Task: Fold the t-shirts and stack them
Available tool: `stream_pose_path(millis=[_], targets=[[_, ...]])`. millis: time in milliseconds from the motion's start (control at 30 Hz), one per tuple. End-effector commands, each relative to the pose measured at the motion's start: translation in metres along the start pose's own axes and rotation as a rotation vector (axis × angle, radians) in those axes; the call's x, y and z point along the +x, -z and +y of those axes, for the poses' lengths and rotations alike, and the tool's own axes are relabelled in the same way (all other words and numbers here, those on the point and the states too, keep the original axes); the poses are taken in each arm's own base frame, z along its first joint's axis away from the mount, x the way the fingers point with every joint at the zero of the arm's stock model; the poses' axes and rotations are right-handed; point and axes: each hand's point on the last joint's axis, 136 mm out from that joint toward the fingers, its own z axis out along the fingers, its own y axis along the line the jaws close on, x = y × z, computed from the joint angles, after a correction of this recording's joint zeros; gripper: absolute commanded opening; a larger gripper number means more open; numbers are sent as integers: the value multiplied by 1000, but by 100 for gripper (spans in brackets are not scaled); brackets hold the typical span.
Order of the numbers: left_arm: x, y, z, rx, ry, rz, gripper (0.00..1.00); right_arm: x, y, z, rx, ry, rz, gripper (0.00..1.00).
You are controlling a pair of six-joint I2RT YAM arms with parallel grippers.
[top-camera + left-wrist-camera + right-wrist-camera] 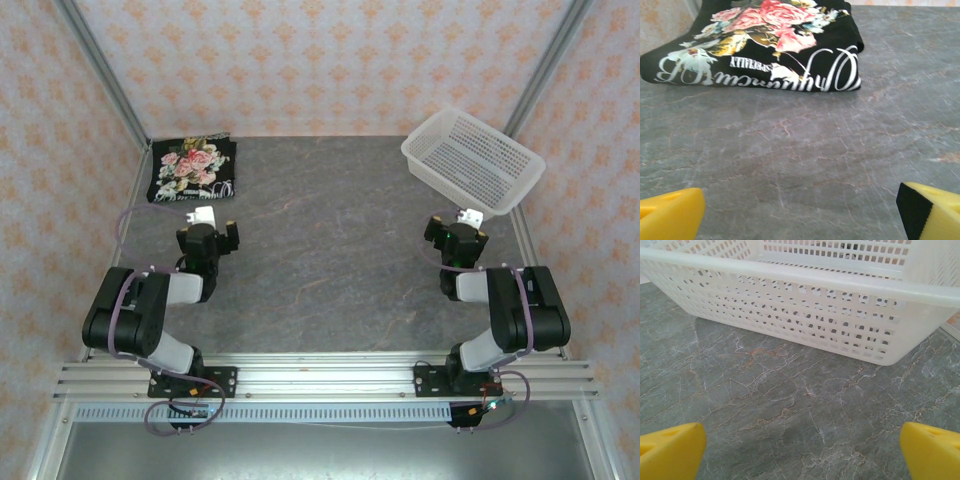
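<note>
Seen from above, the folded black t-shirt [193, 168] lay in the upper left of the frame and the white basket [450, 182] at upper right. The left gripper [205, 217] and the right gripper [468, 217] stood released and empty. In the left wrist view the t-shirt lay at the top, apart from the yellow fingers [670, 210]. In the right wrist view the basket stood across the top.

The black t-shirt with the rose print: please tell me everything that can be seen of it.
The black soft cloth t-shirt lies folded into a flat, roughly rectangular packet, print side up. The print shows pink and white roses with leaves, and white script lettering runs along the near edge. The folded edges look thick and rounded, in several layers. It rests on the grey marbled table, in the far left corner. Nothing lies on it. The left gripper stands short of it, fingers open, with bare table between.
</note>
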Motion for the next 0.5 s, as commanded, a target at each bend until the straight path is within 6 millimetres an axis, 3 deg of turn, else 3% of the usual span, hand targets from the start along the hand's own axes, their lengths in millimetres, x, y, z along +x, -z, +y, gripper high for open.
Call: stream_pose_path(millis=[0,467], targets=[[-18,-2,4,-12,7,-43,100,-11,-3,1,18,6,-27,99],[-18,-2,3,-21,-5,-39,100,-11,-3,2,18,10,-29,99]])
